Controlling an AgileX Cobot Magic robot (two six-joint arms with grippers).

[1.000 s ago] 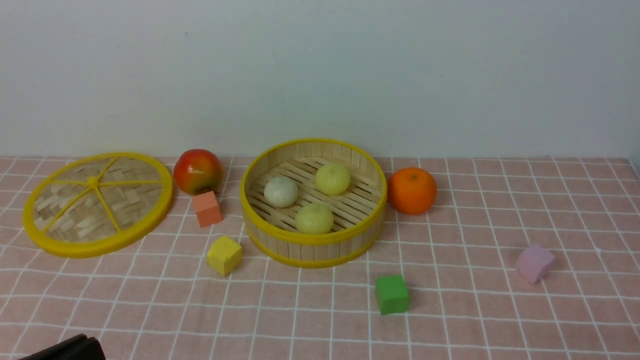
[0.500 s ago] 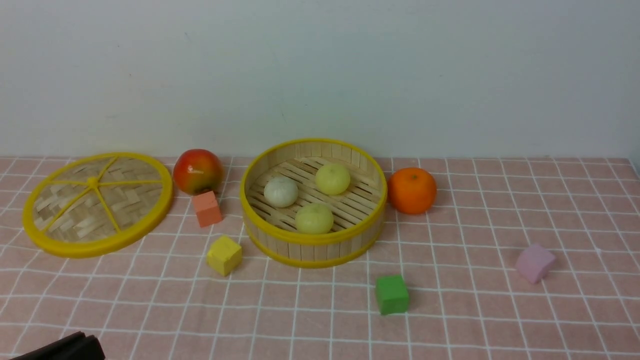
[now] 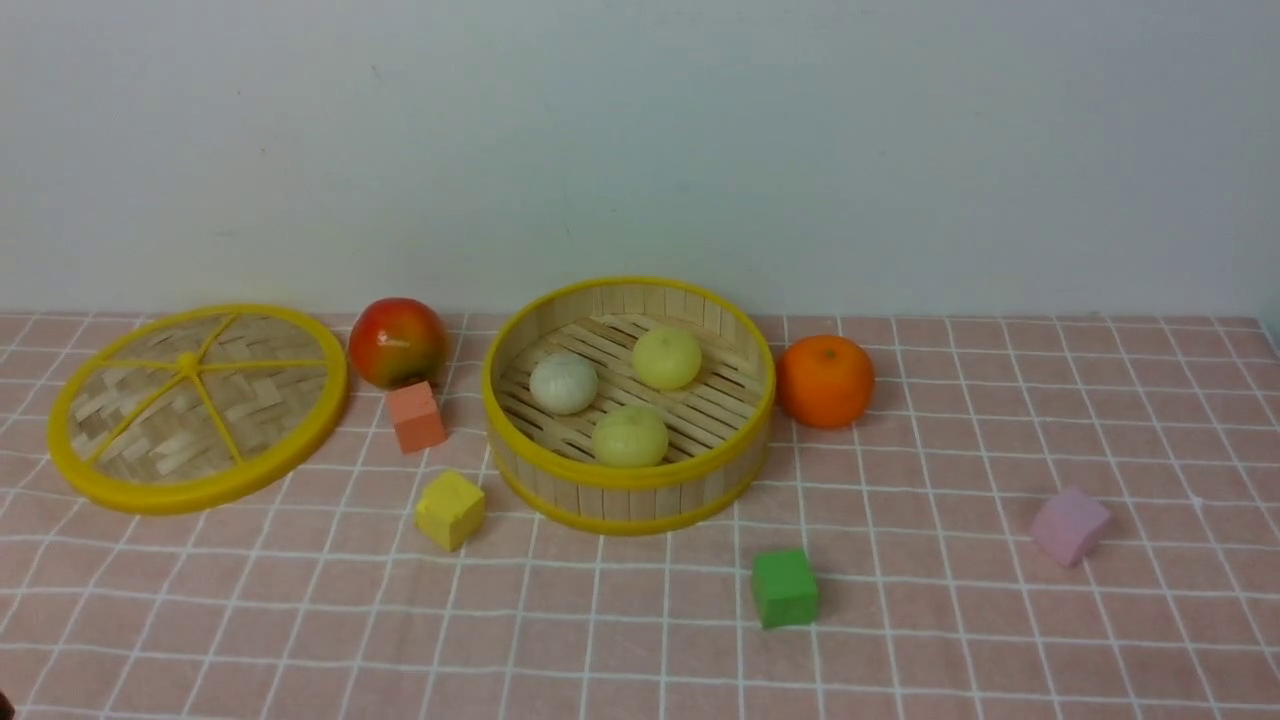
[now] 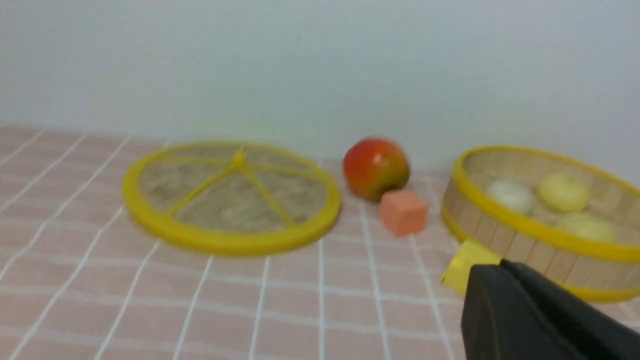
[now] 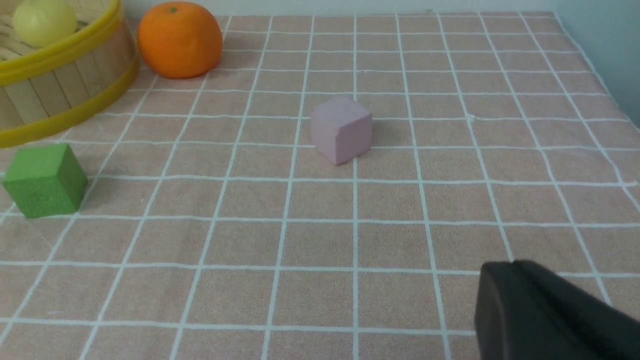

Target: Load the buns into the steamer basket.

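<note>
Pink checked surface (image 3: 900,640): three small round buns (image 3: 564,383) sit inside round bamboo steamer basket (image 3: 628,478), 12 o'clock centre. Left gripper (image 4: 545,320) has just retracted from front view; looks complete. Gripper states: cannot tell.

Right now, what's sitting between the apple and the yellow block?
The orange-pink block, touching or nearly touching the apple, with bare cloth before the yellow block; the front view shows it.
</note>
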